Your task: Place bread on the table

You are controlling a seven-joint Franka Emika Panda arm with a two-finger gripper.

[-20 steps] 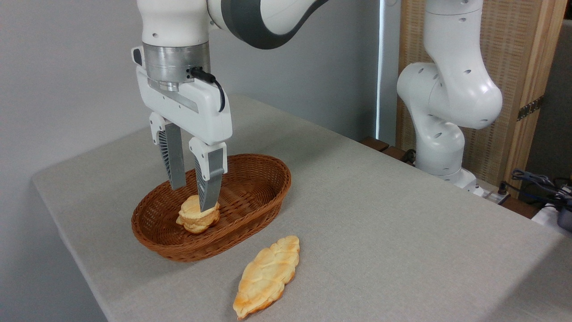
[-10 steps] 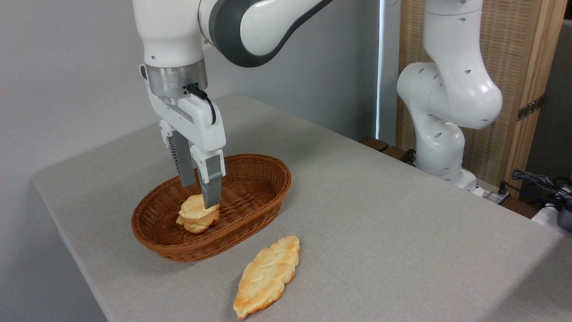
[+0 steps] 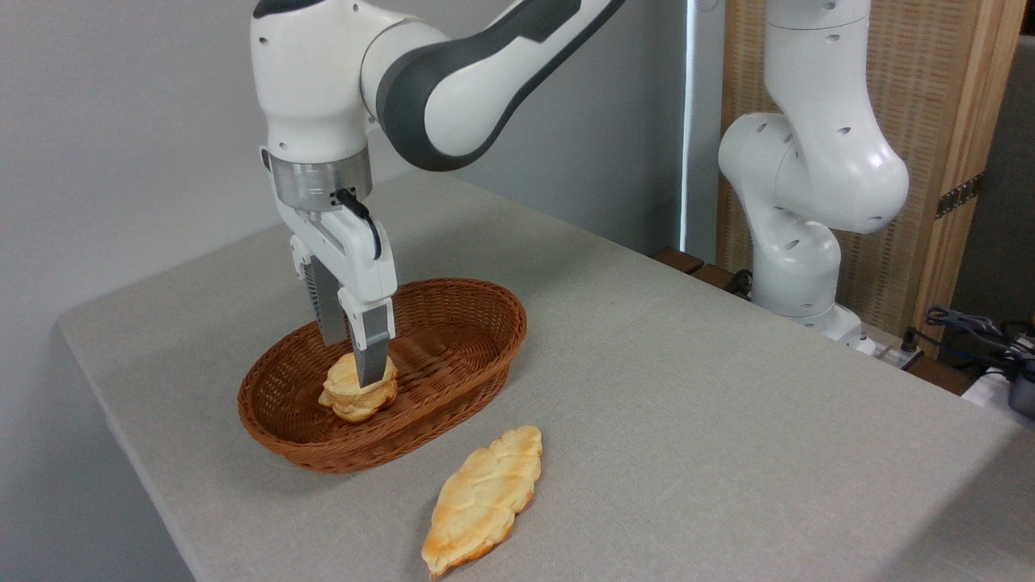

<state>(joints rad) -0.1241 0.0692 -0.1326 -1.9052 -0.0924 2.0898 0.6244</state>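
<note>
Here the bread (image 3: 357,391) sits inside the wicker basket (image 3: 453,380), toward its left end. The gripper (image 3: 356,362) hangs straight down over the roll, its fingers (image 3: 371,354) parted and reaching the top of the bread without clenching it. Just in front of the basket, a braided loaf (image 3: 482,500) lies on the worktop (image 3: 687,388).

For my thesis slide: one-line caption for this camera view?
Gripper descends on the bread in the wicker basket; braided loaf lies on the table.
</note>
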